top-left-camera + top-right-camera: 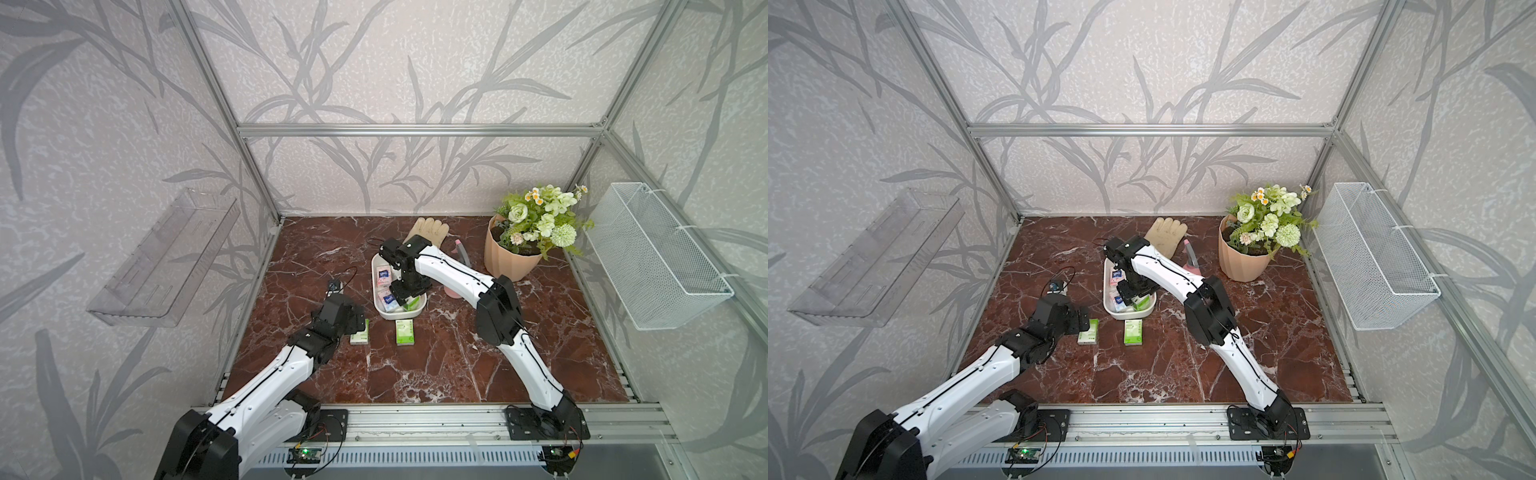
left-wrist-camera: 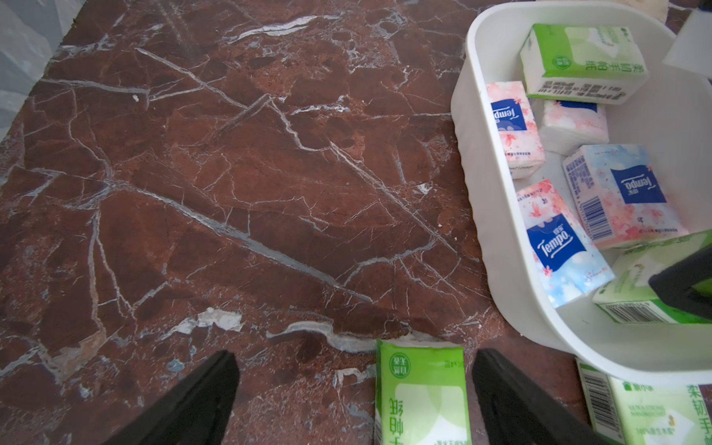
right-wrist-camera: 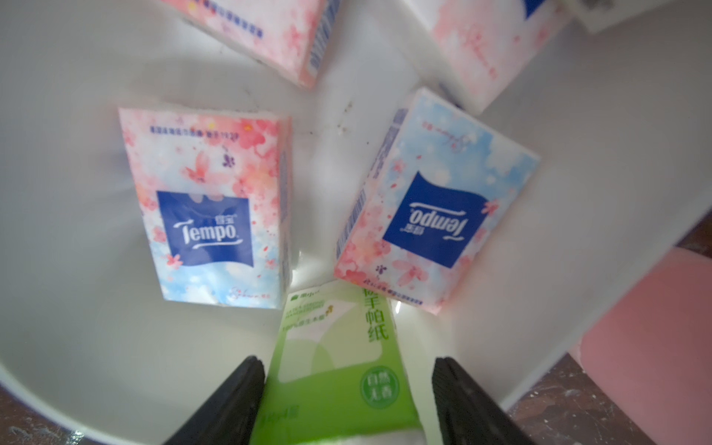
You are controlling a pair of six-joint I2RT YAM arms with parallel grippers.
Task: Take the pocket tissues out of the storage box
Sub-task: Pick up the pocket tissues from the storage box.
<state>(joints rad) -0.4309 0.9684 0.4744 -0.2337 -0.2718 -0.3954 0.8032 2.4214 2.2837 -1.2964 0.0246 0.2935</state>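
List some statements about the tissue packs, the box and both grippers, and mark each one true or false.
1. Two green-and-white rectangular tissue packs lie on the red marble tabletop, outside the white plastic storage box. True.
2. The right gripper has its fingers on either side of a pink-and-blue pack. False: they flank a green-and-white pack inside the box and are not yet clamped on it.
3. The storage box is empty. False: four pink-and-blue packs and two green-and-white ones lie in it.
4. The left gripper is open above the tabletop. True.
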